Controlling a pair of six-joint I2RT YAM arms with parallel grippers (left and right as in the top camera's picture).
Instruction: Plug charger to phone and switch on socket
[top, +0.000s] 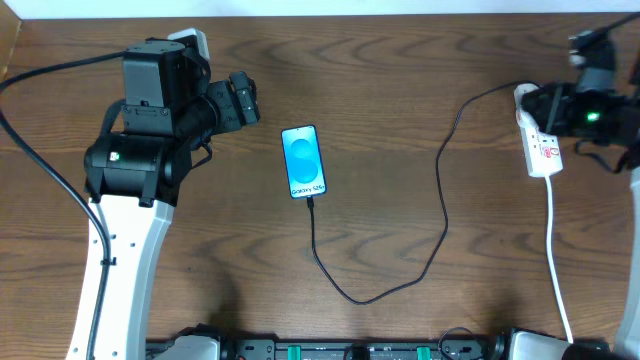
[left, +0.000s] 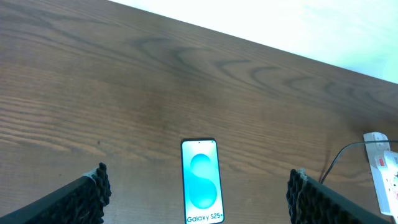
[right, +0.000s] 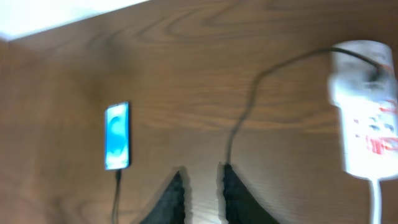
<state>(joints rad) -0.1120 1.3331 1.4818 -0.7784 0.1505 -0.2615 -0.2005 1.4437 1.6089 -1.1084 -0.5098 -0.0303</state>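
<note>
Surface: dark-brown wood-grain table (top: 400, 60), matte; white strip (left: 280, 18) beyond the 12 o'clock edge.
Item 1: phone (top: 303, 160), flat, centre, screen lit blue, text end at 6 o'clock.
Item 2: charger (top: 443, 210), black cable, tip meets phone's 6 o'clock end, loops via 5 o'clock, climbs to 2 o'clock.
Item 3: socket (top: 541, 145), white strip at 3 o'clock; white cord (top: 553, 260) runs to 6 o'clock.
L gripper (left: 199, 177): at 9 o'clock, fingers spread wide, empty.
R gripper (right: 202, 180): by socket, fingers narrowly parted, pinching nothing.
</note>
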